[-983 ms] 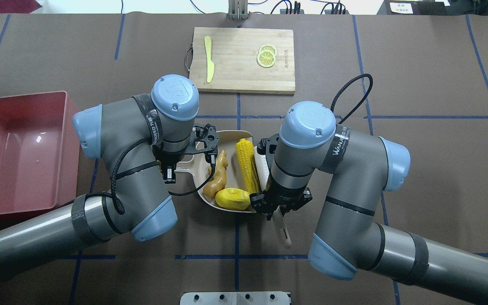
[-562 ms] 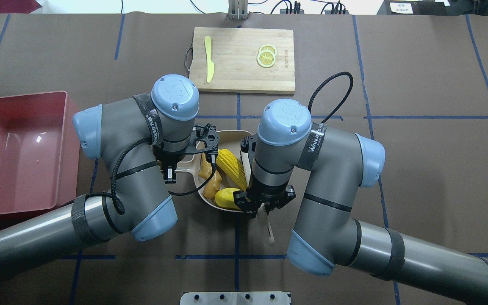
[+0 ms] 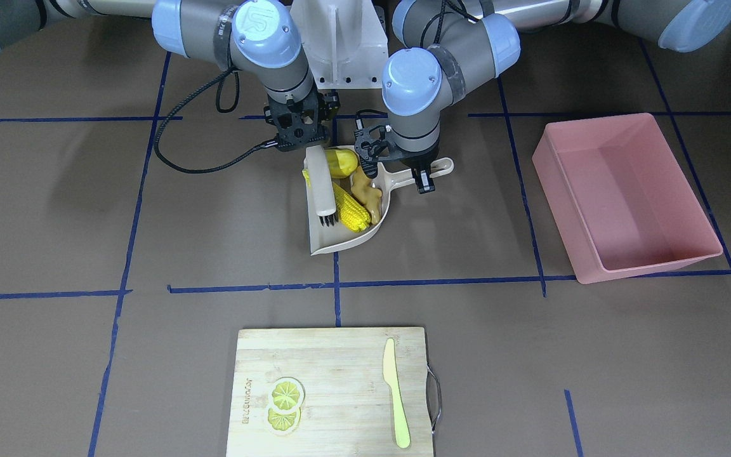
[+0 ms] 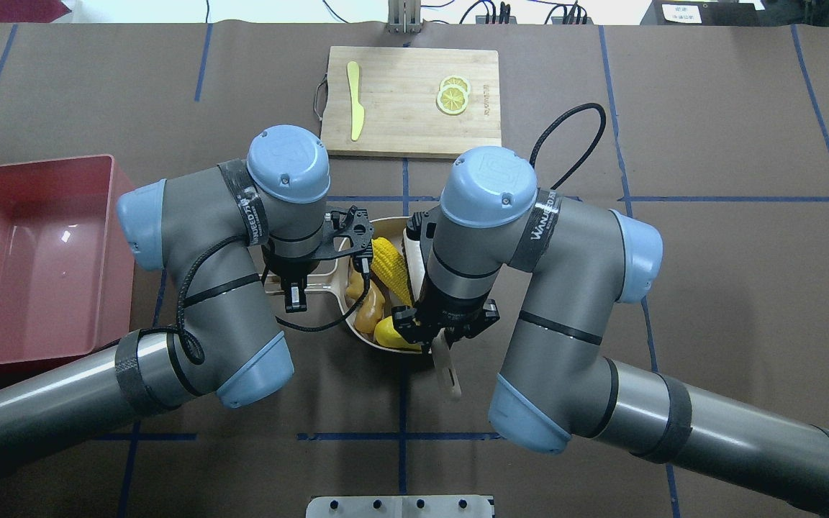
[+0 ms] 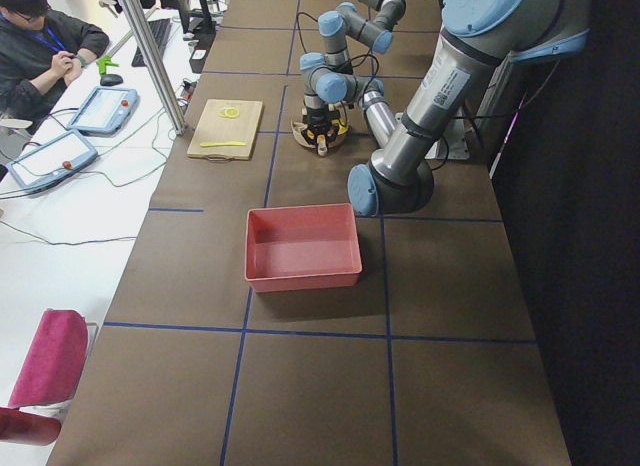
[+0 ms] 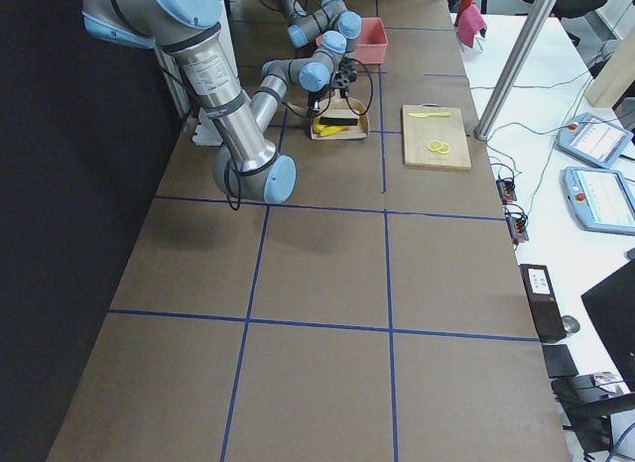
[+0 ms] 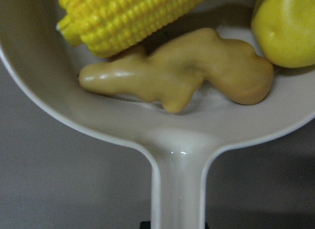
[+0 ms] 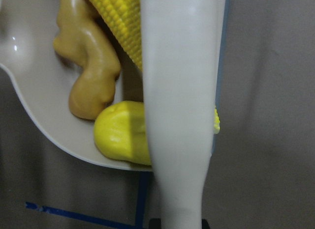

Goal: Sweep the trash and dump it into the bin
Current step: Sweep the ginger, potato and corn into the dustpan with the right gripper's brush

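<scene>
- A robotics lab: the grey-and-blue industrial left arm (image 4: 198, 237) and right arm (image 4: 565, 237) reach over one desk (image 4: 745, 302).
- Its brown covering is gridded with blue tape lines (image 4: 709, 199).
- Beyond the desk's far edge, an operator (image 5: 40, 48) sits beside teach pendants (image 5: 103, 108) and cables (image 6: 511, 199).

Cutting board (image 3: 340, 374) holds knife (image 3: 396, 393) and lemon slices (image 3: 284, 404).

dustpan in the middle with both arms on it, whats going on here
The robot is sweeping up toy food. Its left gripper holds the dustpan by the handle; the right gripper holds the brush at the dustpan's open edge. The corn cob, potato piece and ginger root all lie in the dustpan. The pink bin to the robot's left is empty, so nothing is dumped yet.
</scene>
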### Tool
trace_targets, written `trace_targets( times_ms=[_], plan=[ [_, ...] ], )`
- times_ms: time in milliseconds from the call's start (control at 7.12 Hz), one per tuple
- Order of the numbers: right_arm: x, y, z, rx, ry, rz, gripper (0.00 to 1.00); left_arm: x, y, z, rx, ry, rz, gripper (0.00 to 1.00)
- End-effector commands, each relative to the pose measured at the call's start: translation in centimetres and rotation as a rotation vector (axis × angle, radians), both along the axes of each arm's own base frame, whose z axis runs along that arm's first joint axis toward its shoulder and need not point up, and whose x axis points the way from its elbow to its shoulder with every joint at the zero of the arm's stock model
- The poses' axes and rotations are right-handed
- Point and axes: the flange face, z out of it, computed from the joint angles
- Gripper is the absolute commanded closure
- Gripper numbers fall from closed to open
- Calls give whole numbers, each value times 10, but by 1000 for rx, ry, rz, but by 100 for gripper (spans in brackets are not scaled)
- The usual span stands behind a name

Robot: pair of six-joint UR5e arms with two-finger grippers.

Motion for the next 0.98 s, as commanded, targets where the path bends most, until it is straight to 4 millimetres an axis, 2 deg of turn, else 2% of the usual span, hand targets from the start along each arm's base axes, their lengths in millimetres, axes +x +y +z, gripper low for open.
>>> trace_targets(
  times_ms=[0,140,562,702,843],
  plan=[
    [29,-20,-10,-1,-27,38,100,-4,3,23,-62,87,25,100],
    [42,-30,-12,-19,-40,46,100,-9,-2,30,-70,127,30,100],
    [73,-47,-22,-14,-68,86,100,-9,3,21,-123,208,77,100],
    [97,-51,-25,-31,-70,99,100,-13,-1,13,-144,255,57,100],
    [130,-54,-27,-37,-63,137,100,-19,-5,6,-142,305,47,100]
  ],
)
